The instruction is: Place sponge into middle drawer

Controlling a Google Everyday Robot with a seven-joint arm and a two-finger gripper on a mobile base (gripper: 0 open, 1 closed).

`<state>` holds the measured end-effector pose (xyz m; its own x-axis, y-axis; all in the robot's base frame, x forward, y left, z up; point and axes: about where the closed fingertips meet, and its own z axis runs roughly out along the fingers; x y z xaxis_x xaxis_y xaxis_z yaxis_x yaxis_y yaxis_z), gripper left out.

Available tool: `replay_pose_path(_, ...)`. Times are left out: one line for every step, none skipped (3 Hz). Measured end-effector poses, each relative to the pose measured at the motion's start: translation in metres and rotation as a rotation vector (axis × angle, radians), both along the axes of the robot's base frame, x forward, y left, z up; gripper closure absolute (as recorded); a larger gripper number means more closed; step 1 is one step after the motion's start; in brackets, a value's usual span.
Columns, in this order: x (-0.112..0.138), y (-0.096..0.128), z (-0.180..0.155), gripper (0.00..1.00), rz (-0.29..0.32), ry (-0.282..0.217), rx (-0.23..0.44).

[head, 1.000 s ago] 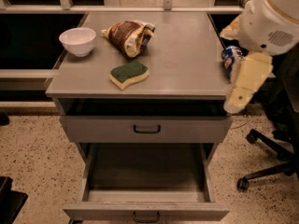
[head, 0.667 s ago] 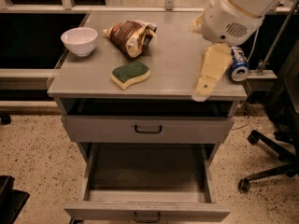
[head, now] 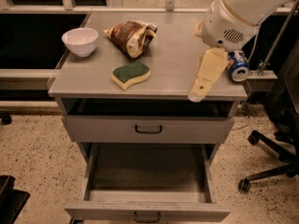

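Hovering over the table's [head: 174,55] four-o'clock corner, fully open, my gripper [head: 198,90] risks shoving the sponge [head: 131,73] at its nine o'clock if I sweep low.

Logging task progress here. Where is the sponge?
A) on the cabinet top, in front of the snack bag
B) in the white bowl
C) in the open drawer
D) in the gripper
A: the sponge lies on the cabinet top before the snack bag; the gripper hangs apart from it, over the top's right front edge.
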<state>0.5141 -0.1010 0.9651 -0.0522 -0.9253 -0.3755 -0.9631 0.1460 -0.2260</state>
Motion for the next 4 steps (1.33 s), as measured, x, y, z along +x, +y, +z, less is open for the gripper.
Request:
replay_pose_path(0.041,0.034,-0.012,0.00,0.032,-0.043,0.083)
replay_pose_path(0.075,0.079,-0.022,0.00,0.086,-0.068,0.176)
replay_pose_path(0.078,0.081,-0.024,0.00,0.085,-0.069,0.181)
replay_pose_path(0.074,0.072,-0.031,0.00,0.032,-0.049,0.179)
